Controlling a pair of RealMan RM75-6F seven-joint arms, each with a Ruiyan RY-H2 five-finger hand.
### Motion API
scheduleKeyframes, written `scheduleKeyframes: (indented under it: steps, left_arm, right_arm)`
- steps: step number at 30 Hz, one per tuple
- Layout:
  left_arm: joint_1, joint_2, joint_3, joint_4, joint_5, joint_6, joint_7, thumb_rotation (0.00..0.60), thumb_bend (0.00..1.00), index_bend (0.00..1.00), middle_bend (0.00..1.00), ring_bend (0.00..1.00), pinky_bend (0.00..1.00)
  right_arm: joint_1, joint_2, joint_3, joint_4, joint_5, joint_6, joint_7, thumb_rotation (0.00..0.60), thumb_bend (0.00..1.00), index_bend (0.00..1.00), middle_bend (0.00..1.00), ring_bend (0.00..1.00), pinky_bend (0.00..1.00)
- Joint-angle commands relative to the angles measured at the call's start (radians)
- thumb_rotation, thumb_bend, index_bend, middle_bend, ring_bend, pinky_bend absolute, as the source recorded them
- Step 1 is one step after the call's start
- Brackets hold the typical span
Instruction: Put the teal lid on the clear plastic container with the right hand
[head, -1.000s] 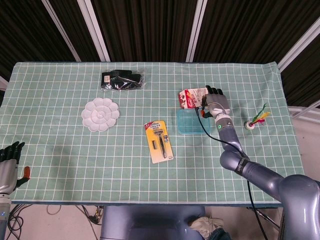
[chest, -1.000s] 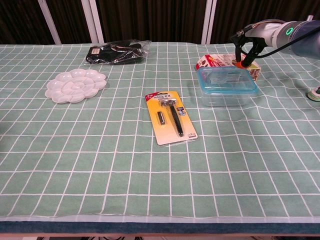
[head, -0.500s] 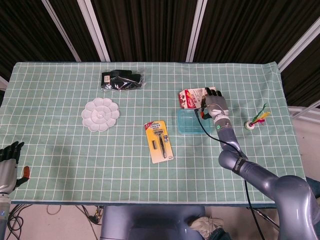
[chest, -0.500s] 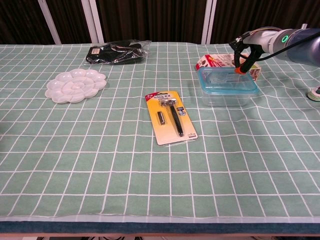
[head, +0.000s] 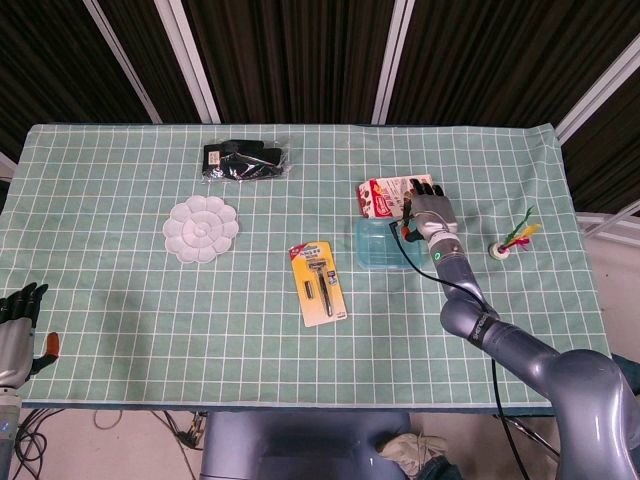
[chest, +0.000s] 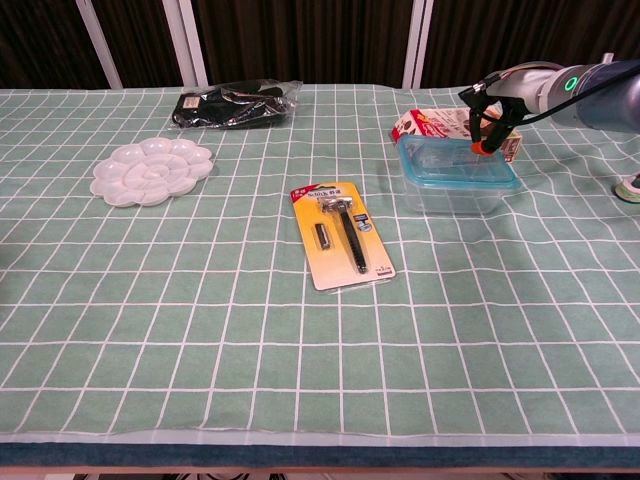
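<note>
My right hand (chest: 493, 112) hovers at the upper right of the chest view, over the far right corner of the clear rectangular plastic container (chest: 456, 186). The teal-rimmed lid (chest: 455, 160) already lies flat on the container's mouth. My fingers point down and are spread loosely, holding nothing. An orange-tipped fingertip (chest: 482, 147) looks to be at or just above the lid's surface; contact cannot be confirmed. Judgement: this pose suits pressing the lid edge down to seat it, which is why the hand sits over a corner rather than the centre.

In the head view, the container (head: 381, 243) lies right of centre, touching or just beside a red-and-white printed carton (head: 384, 197) behind it. That carton could be nudged if I press off-line.

My left hand (head: 17, 325), at the lower left of the head view, is off the table; fingers partly curled, holding nothing I can see.

Whether the lid is latched all round cannot be told.
</note>
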Motion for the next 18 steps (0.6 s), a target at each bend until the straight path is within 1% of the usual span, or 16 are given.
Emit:
scheduleKeyframes:
  steps: [1, 3, 6, 9, 11, 13, 18]
  left_arm:
    - [0.000, 0.000, 0.000, -0.001, 0.000, 0.001, 0.000, 0.600, 0.53, 0.02, 0.00, 0.00, 0.00]
    - [0.000, 0.000, 0.000, -0.001, 0.001, 0.002, -0.002, 0.600, 0.53, 0.02, 0.00, 0.00, 0.00]
    - [0.000, 0.001, 0.000, -0.002, 0.002, 0.001, -0.004, 0.600, 0.53, 0.02, 0.00, 0.00, 0.00]
    - [0.000, 0.003, 0.001, -0.002, 0.002, 0.000, -0.005, 0.600, 0.53, 0.02, 0.00, 0.00, 0.00]
    - [0.000, 0.004, 0.002, -0.003, 0.002, -0.002, -0.006, 0.600, 0.53, 0.02, 0.00, 0.00, 0.00]
    - [-0.001, 0.005, 0.002, -0.004, 0.001, -0.003, -0.007, 0.600, 0.53, 0.02, 0.00, 0.00, 0.00]
    - [-0.001, 0.006, 0.004, -0.006, 0.003, -0.005, -0.009, 0.600, 0.53, 0.02, 0.00, 0.00, 0.00]
  right_arm:
    - [0.001, 0.001, -0.002, -0.004, 0.000, 0.003, 0.003, 0.600, 0.49, 0.62, 0.00, 0.00, 0.00]
    - [0.002, 0.000, 0.005, -0.008, -0.007, 0.017, 0.013, 0.600, 0.49, 0.62, 0.00, 0.00, 0.00]
    - [-0.003, -0.006, 0.028, -0.016, -0.049, 0.067, 0.046, 0.600, 0.49, 0.62, 0.00, 0.00, 0.00]
    - [-0.019, -0.021, 0.059, -0.033, -0.150, 0.158, 0.120, 0.600, 0.49, 0.62, 0.00, 0.00, 0.00]
    - [-0.033, -0.025, 0.066, -0.053, -0.208, 0.194, 0.163, 0.600, 0.49, 0.62, 0.00, 0.00, 0.00]
    - [-0.043, -0.023, 0.066, -0.077, -0.250, 0.208, 0.190, 0.600, 0.49, 0.62, 0.00, 0.00, 0.00]
    - [-0.040, -0.033, 0.075, -0.100, -0.259, 0.206, 0.188, 0.600, 0.49, 0.62, 0.00, 0.00, 0.00]
